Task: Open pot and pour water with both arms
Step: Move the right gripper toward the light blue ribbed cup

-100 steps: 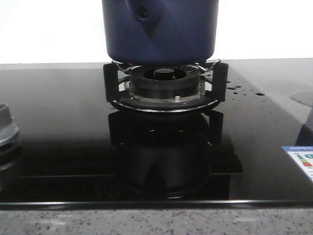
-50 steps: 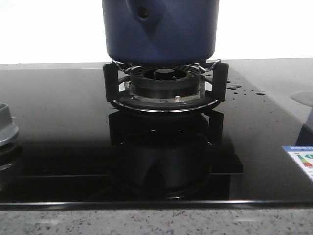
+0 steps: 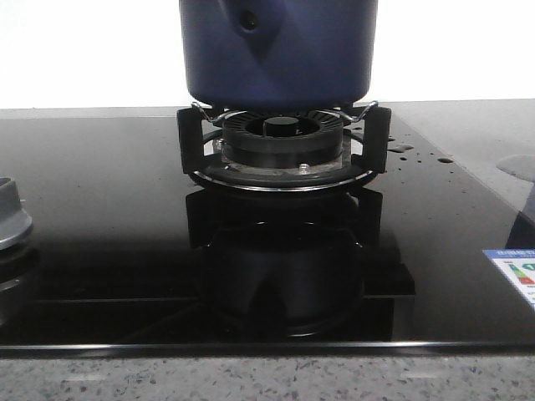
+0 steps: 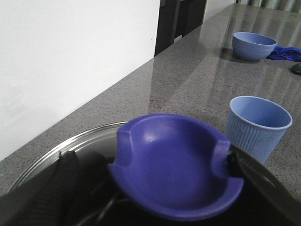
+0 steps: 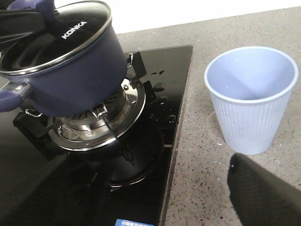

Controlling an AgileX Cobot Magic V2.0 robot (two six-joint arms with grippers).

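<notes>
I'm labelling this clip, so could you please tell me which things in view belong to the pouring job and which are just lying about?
Job:
pot
glass lid
ribbed cup

Lying about:
blue bowl
burner
hob sticker

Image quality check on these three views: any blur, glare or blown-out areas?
Front view: background wall blown out white; glossy cooktop mirrors the burner. Left wrist view: the blue lid knob up close is soft, the cup behind sharper. Right wrist view: sharp, with glare on the pot lid's glass.

The pot (image 3: 277, 52) — matte navy, glass-lidded (image 5: 56, 35) — sits tilted on the burner's supports.
</notes>
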